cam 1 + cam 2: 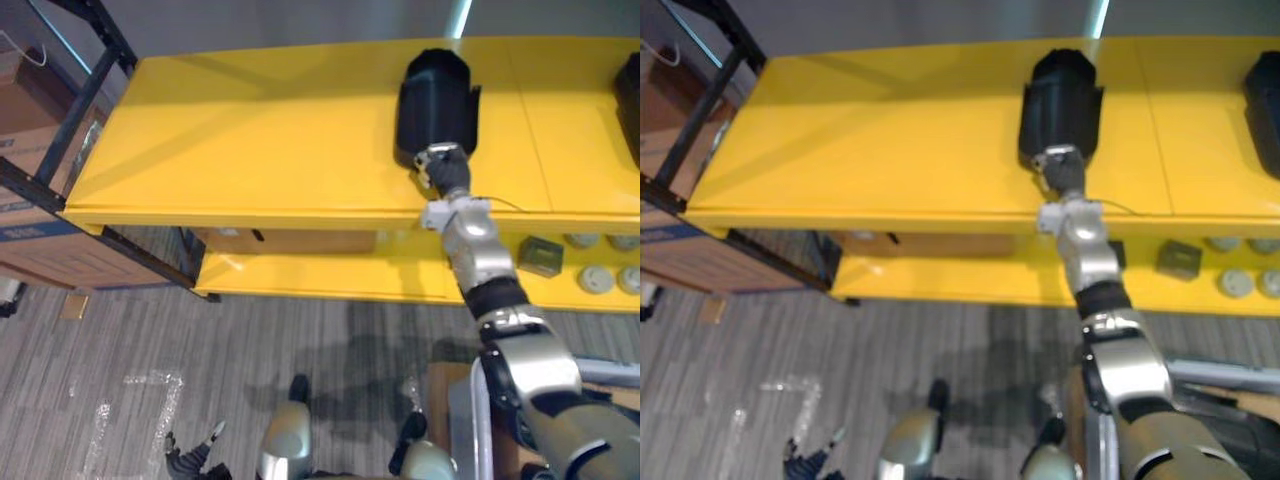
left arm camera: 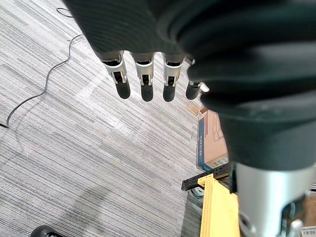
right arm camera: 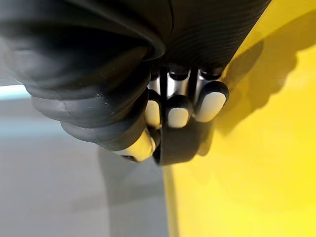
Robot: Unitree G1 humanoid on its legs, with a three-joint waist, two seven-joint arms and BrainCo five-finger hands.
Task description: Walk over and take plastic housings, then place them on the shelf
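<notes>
Right hand, fingers curled, clamps the near end of a black plastic housing on the yellow shelf; a second black housing lies well to its right.

Black plastic housing rests on yellow shelf; seemingly on its side.
</notes>
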